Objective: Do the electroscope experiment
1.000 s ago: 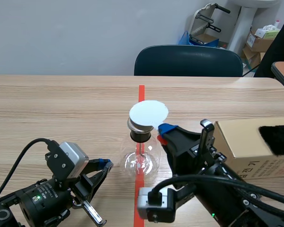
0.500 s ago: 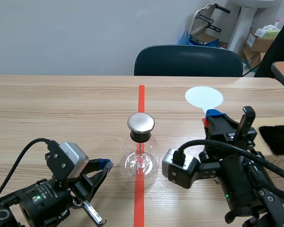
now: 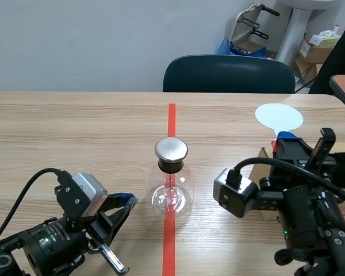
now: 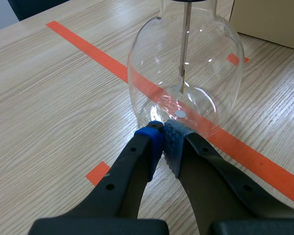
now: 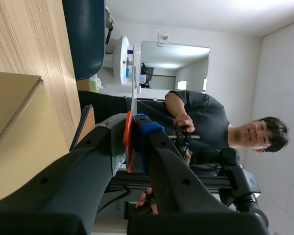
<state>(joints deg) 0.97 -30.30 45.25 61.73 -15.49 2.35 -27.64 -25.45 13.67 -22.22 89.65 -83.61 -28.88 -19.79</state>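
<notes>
The electroscope, a clear glass flask with a round metal cap and a thin rod inside, stands on the orange-red tape line at the table's middle. My left gripper rests low at its left, fingers shut on nothing, tips right at the flask's base. My right gripper is raised at the right, well away from the flask, and is shut on the red handle of a paddle with a white disc. The disc is edge-on ahead of the right gripper's fingers.
A cardboard box lies mostly hidden behind my right arm; it also shows under the right gripper. A dark chair stands at the table's far edge. A person stands beyond the right side.
My right gripper has carried the white disc from just above the flask's cap away to the right. The left arm and the flask have stayed still.
</notes>
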